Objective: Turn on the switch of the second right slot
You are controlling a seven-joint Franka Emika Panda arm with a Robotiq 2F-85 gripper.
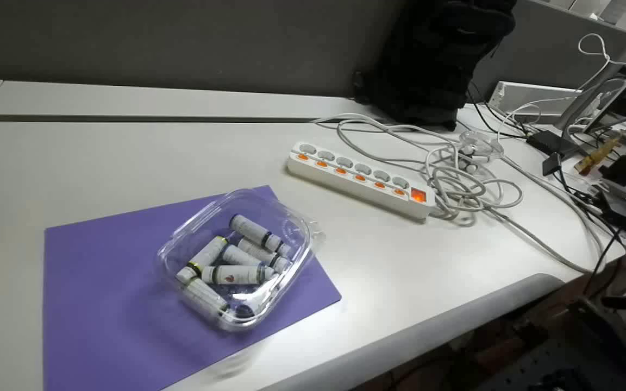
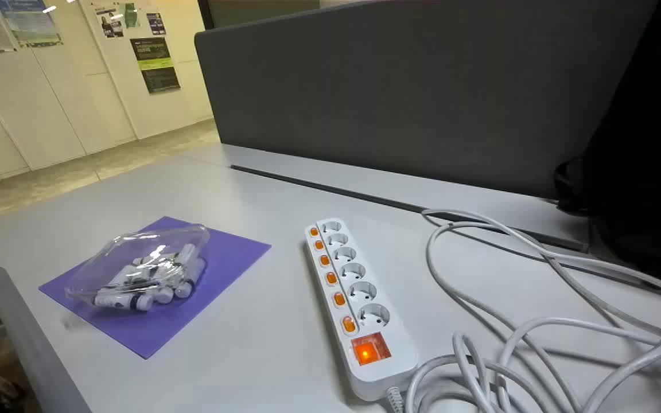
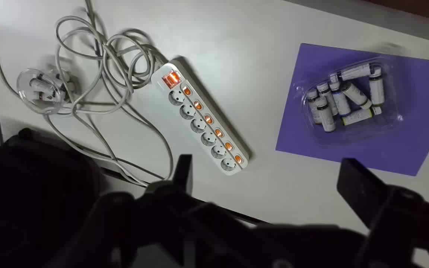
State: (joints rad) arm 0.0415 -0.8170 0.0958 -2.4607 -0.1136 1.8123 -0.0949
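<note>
Holding bottles, a clear tub sits apart from the power strip, claw spread.

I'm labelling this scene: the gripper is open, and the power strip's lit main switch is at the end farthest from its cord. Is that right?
Not quite: the lit main switch is at the end of the power strip where its cord enters, as an exterior view shows. The gripper is open, as you say.
</note>
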